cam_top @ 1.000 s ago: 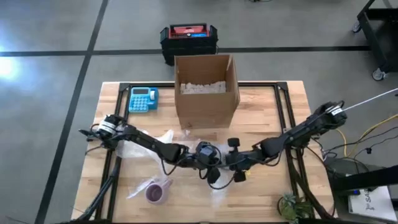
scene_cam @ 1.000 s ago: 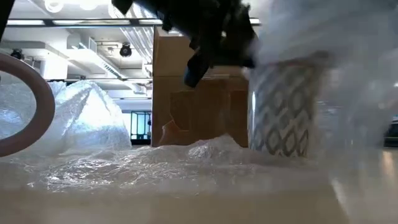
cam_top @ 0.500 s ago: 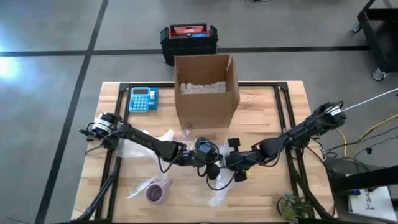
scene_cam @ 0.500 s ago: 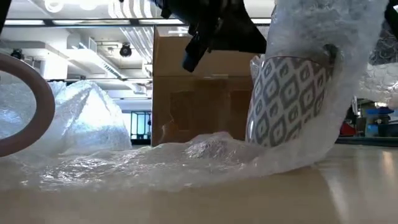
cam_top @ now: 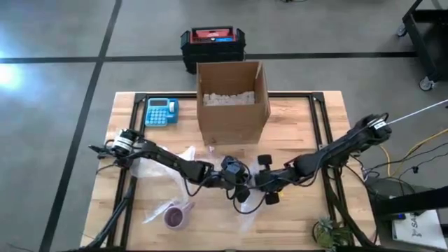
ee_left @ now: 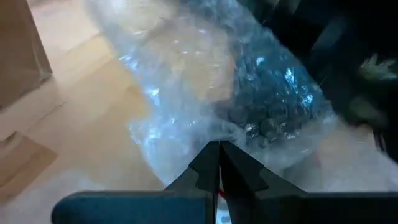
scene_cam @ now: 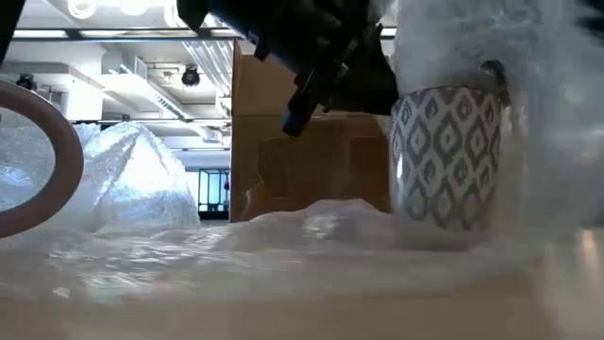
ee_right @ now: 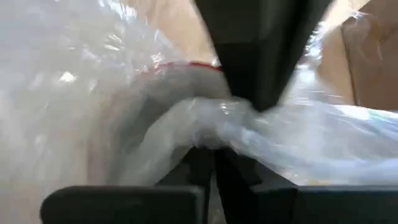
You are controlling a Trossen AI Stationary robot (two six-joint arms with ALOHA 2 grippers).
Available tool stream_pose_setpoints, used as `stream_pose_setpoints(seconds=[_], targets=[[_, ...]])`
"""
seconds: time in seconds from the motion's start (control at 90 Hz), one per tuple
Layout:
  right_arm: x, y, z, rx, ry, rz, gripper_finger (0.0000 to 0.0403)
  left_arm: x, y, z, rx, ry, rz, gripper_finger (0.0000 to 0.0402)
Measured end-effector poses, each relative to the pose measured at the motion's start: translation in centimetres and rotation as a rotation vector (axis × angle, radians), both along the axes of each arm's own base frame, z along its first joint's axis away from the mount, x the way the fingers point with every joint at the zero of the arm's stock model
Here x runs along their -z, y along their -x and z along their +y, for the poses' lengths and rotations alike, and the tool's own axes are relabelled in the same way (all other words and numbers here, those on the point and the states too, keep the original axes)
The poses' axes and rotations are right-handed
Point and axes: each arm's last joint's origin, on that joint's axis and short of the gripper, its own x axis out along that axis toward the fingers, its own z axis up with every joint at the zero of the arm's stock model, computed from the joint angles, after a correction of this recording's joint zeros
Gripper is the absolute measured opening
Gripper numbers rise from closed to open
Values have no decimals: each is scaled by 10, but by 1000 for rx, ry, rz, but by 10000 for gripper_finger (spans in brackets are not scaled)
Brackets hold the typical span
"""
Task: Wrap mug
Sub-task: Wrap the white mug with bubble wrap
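Wrapping underway: left gripper (ee_left: pixel 213 163) and right gripper (ee_right: pixel 211 152) both pinch bubble wrap (scene_cam: pixel 283 241) around the patterned mug (scene_cam: pixel 444 156). Next, the loose sheet likely needs folding over the rim.

Wooden table (cam_top: pixel 294 112), butcher-block top with a black frame. Landmark: open cardboard box (cam_top: pixel 232 105) stood at the far middle of the top, white packing fill inside. Blue calculator (cam_top: pixel 161 112) lay just left of the box, near the far-left corner. Crumpled bubble wrap (cam_top: pixel 168 162) spread across the top in front of the box, toward the left and middle; the patterned mug (scene_cam: pixel 444 156) stood upright on it, in front of the box. Purple mug (cam_top: pixel 175 215) sat on wrap well in front and left of the box. Small green plant (cam_top: pixel 325 231) was at the near-right corner, well apart from the box.
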Motion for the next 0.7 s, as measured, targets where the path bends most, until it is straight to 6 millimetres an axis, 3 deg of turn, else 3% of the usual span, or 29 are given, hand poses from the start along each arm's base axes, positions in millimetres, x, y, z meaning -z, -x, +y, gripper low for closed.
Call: stream_pose_setpoints(seconds=[0.278, 0.478, 0.589, 0.7], targets=[[-44, 4, -2, -22, 72, 105, 27, 0, 0, 0, 4, 0, 5, 0], [-67, -3, 1, -46, 85, 42, 25, 0, 0, 0, 4, 0, 3, 0], [-67, -7, 0, -12, 130, -14, 20, 1, 0, 0, 4, 0, 3, 0], [-50, -7, 2, -25, 52, -28, 19, 1, 0, 0, 3, -1, 4, 0]])
